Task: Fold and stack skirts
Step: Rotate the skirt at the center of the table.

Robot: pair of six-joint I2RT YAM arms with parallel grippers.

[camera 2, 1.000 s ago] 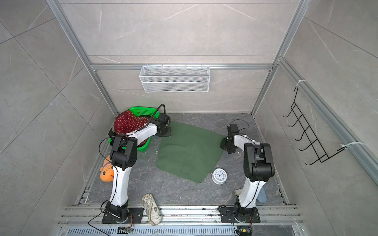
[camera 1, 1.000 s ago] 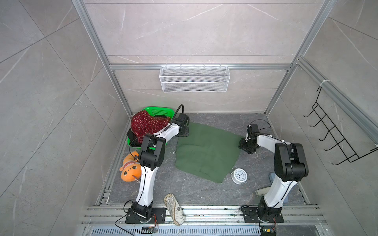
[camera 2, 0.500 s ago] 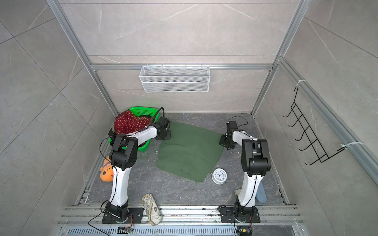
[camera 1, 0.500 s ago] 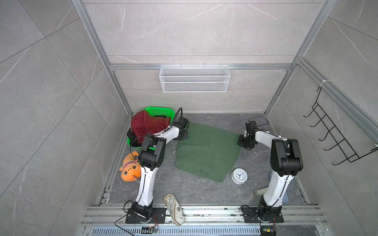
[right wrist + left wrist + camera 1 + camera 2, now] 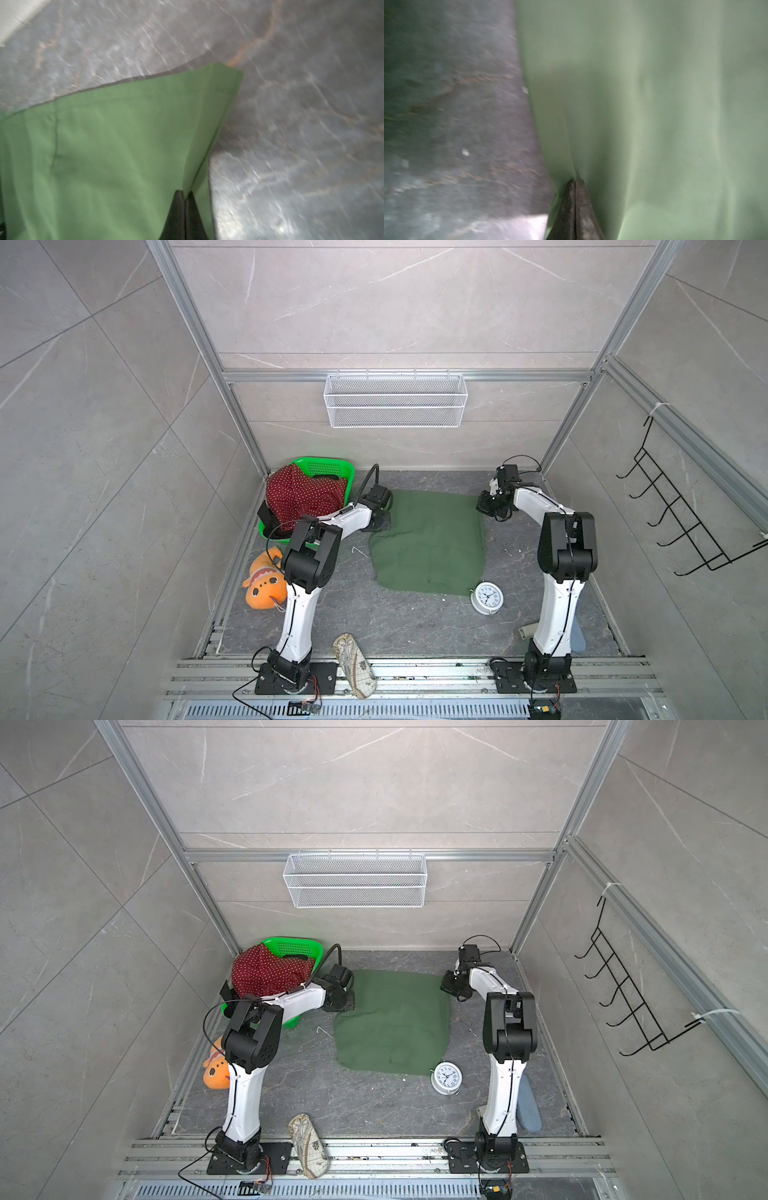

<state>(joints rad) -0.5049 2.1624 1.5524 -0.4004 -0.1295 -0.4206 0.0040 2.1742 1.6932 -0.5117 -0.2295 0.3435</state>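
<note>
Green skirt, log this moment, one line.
green skirt: spread on floor | left fingers: shut on left edge | right fingers: shut on right corner | red skirt: in basket

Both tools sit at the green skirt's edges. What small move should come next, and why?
Probably open both tools and let go of the skirt, now that it is spread out. The left tool is shut on the left edge and the right tool near the far right corner of the dark green skirt, which lies spread flat and unfolded.

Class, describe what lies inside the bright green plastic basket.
A red, white-dotted cloth skirt lies heaped in the bright green perforated plastic basket; black cloth shows at its rim. Anything beneath is hidden.
</note>
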